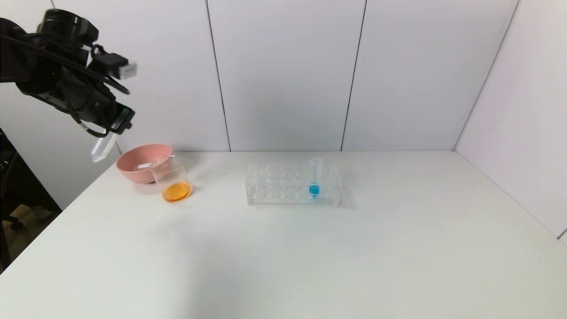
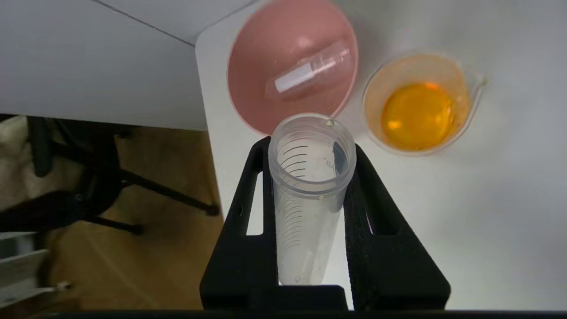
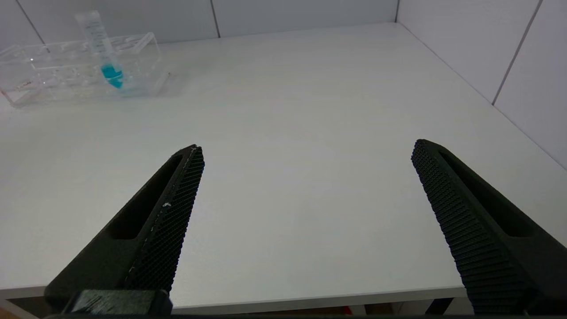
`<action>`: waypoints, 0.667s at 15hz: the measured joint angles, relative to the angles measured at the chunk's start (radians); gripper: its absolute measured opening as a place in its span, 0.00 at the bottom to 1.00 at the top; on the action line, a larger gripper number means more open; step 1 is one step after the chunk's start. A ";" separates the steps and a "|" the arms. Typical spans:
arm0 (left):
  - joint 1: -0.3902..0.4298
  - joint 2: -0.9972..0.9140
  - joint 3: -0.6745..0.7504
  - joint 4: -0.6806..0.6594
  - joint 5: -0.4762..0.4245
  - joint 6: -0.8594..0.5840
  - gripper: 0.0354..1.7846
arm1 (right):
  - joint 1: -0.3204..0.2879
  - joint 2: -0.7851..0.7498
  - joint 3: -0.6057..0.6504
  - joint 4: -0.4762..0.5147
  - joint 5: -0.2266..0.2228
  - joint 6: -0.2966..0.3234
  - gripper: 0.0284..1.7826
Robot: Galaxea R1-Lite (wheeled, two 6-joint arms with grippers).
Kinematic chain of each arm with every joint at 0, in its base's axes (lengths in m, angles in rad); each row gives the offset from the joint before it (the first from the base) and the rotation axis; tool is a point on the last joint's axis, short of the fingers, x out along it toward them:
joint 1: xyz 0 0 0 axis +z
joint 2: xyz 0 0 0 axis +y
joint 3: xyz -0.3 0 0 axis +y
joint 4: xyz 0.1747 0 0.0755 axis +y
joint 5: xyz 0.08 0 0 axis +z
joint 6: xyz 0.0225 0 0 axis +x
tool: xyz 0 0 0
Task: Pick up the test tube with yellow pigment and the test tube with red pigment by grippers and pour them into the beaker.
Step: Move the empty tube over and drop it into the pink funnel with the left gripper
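Left gripper (image 2: 310, 212) clamped an emptied clear graduated test tube (image 2: 310, 195); pink plastic bowl (image 2: 248, 102) lay just beyond. Release here risked missing bowl. Right gripper (image 3: 305, 212) gaped wide.

A pink bowl (image 1: 142, 161) sits at the back left of the white tabletop (image 1: 283, 257). A clear tube rack (image 1: 292, 184) stands near the middle, holding one upright tube with blue liquid (image 1: 314, 179).

From the head we look down across the table (image 1: 283, 257); our left wrist looks closely down on the beaker (image 2: 418, 104) at two o'clock in its view; our right wrist faces forward, sharing the rack (image 3: 79, 66).
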 joint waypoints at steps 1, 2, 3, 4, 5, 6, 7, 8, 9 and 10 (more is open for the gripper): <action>0.011 -0.032 0.050 -0.069 -0.006 -0.108 0.23 | 0.000 0.000 0.000 0.001 0.000 0.000 0.96; 0.022 -0.063 0.121 -0.147 -0.008 -0.198 0.23 | 0.000 0.000 0.000 0.000 0.000 0.000 0.96; 0.028 -0.095 0.216 -0.244 -0.008 -0.275 0.23 | 0.000 0.000 0.000 0.000 0.000 0.000 0.96; 0.033 -0.124 0.318 -0.345 -0.004 -0.323 0.23 | 0.000 0.000 0.000 0.000 0.000 0.000 0.96; 0.036 -0.149 0.428 -0.456 0.002 -0.349 0.23 | 0.000 0.000 0.000 0.000 0.000 0.000 0.96; 0.040 -0.170 0.546 -0.592 0.011 -0.363 0.23 | 0.000 0.000 0.000 0.000 0.000 0.000 0.96; 0.043 -0.184 0.645 -0.735 0.023 -0.371 0.23 | 0.000 0.000 0.000 0.000 0.000 0.000 0.96; 0.044 -0.188 0.728 -0.887 0.034 -0.380 0.23 | 0.000 0.000 0.000 0.000 0.000 0.000 0.96; 0.043 -0.177 0.791 -1.044 0.049 -0.393 0.23 | 0.000 0.000 0.000 0.000 0.000 0.000 0.96; 0.043 -0.153 0.826 -1.169 0.064 -0.409 0.23 | 0.000 0.000 0.000 0.000 0.000 0.000 0.96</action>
